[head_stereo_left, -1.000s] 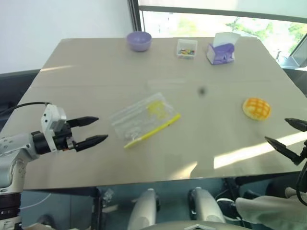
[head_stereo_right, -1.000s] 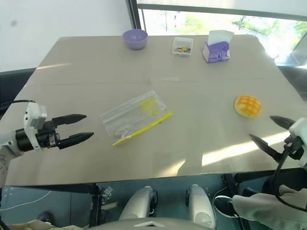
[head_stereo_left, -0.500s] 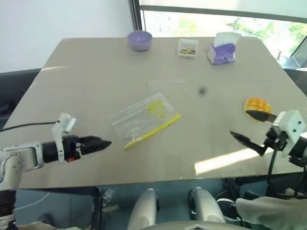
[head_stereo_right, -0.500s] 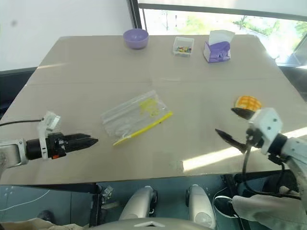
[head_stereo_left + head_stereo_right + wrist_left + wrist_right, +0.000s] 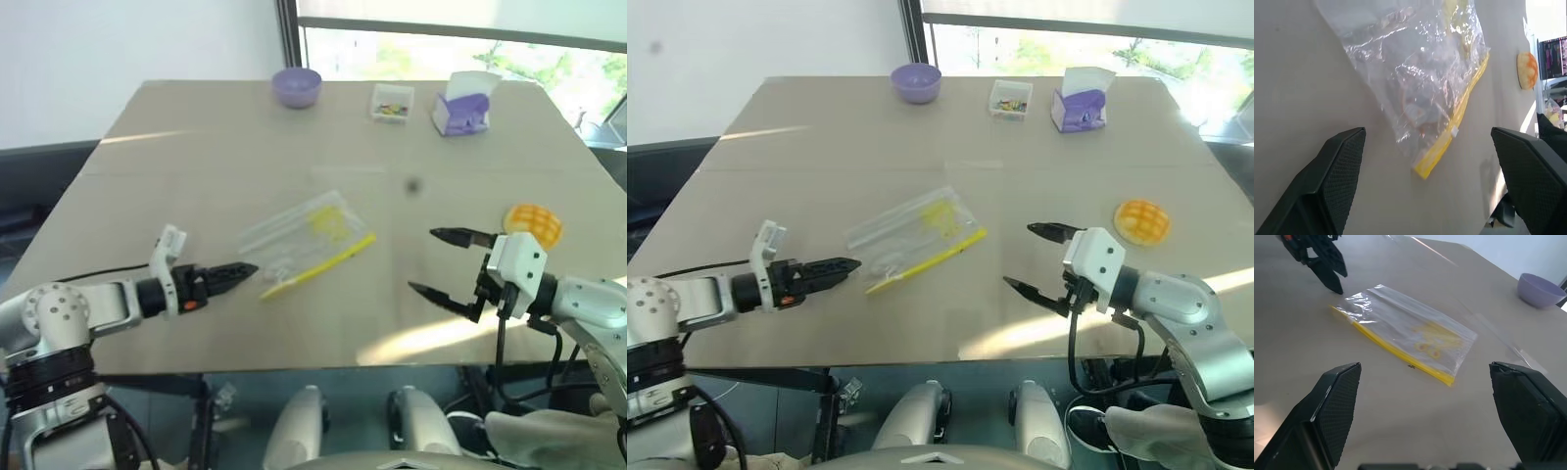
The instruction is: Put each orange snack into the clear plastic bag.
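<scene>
Your beige desk (image 5: 196, 147) is filling the scene under a bright window, carrying everything in play. Your left end effector (image 5: 850, 264) is reaching in low from the left, its two black fingers standing apart with nothing between them, tips just beside the near left corner of the clear plastic bag (image 5: 909, 238). From the left wrist, that end effector's pads are sitting wide on either side of the bag's crinkled film and yellow seal strip. Your right end effector (image 5: 1036, 260) is hanging over the desk right of centre, pointing toward the bag, fingers spread wide and gripping nothing; from the right wrist, both pads are framing the bag lying flat. The bag is lying in the middle of the desk, angled, its yellow strip along the near edge. At the far edge, a purple-white tissue box (image 5: 461, 106) is standing right of a small clear box (image 5: 392, 102) of coloured bits, with a purple bowl (image 5: 296, 86) further left. The orange snack (image 5: 1142, 221) is sitting on the desk just behind your right end effector, well apart from the bag and touched by neither arm.
</scene>
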`<act>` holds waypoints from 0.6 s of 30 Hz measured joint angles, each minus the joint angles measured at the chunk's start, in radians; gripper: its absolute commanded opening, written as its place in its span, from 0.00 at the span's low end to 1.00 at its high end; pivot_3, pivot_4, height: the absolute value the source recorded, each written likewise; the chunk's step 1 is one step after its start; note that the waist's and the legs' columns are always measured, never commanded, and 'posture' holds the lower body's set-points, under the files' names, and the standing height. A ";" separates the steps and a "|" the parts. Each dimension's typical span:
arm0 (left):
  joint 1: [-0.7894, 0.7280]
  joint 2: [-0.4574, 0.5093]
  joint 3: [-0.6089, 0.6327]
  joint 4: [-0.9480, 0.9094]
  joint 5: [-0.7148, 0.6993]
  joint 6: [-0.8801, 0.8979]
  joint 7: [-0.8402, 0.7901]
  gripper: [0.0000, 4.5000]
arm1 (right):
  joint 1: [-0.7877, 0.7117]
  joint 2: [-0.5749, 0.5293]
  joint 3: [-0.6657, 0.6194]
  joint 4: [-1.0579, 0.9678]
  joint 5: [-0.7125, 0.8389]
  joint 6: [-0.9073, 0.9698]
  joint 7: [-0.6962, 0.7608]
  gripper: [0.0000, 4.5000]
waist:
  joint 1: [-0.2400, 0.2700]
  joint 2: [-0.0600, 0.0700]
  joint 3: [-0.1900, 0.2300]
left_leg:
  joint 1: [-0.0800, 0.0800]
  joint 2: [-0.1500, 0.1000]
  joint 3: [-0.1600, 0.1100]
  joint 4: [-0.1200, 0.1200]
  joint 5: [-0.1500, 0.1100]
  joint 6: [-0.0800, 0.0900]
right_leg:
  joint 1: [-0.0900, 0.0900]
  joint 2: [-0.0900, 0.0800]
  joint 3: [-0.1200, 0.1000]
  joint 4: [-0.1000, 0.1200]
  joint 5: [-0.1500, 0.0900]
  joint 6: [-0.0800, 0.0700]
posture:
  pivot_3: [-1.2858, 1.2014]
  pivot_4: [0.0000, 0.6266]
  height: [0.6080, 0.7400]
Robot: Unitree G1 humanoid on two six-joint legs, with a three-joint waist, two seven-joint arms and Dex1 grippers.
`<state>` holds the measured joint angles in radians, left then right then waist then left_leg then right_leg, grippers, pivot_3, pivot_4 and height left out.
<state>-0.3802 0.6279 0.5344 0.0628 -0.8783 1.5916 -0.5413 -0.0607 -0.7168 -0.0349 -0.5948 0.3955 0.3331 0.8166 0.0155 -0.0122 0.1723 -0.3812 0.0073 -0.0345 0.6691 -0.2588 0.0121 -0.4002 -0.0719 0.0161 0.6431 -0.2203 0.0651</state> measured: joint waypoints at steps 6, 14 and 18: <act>-0.085 -0.136 0.020 0.023 -0.004 -0.006 0.159 0.86 | 0.008 0.014 0.000 0.004 -0.021 -0.037 -0.001 1.00 | 0.003 0.001 -0.005 | 0.002 -0.002 -0.001 0.001 0.000 0.000 | 0.005 -0.001 -0.001 -0.001 -0.001 0.001 | 0.52 0.24 1.00; -0.133 -0.307 0.158 0.076 -0.026 -0.009 0.428 0.06 | 0.036 0.027 0.000 0.008 -0.052 -0.068 -0.015 1.00 | 0.001 0.003 -0.008 | 0.002 -0.002 -0.002 0.001 0.000 0.000 | 0.005 -0.002 -0.001 -0.001 0.002 0.003 | 0.52 0.24 1.00; -0.166 -0.335 0.207 0.117 -0.088 0.001 0.536 0.01 | 0.040 0.038 0.001 0.011 -0.078 -0.078 -0.028 1.00 | -0.001 0.004 -0.008 | 0.002 -0.003 -0.002 0.001 0.000 0.000 | 0.005 -0.002 -0.001 -0.002 0.001 0.004 | 0.52 0.24 1.00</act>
<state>-0.5458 0.2933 0.7418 0.1795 -0.9659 1.5931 -0.0053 -0.0211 -0.6788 -0.0338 -0.5840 0.3179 0.2546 0.7887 0.0147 -0.0086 0.1639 -0.3792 0.0046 -0.0368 0.6699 -0.2587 0.0120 -0.3951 -0.0739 0.0148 0.6415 -0.2195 0.0689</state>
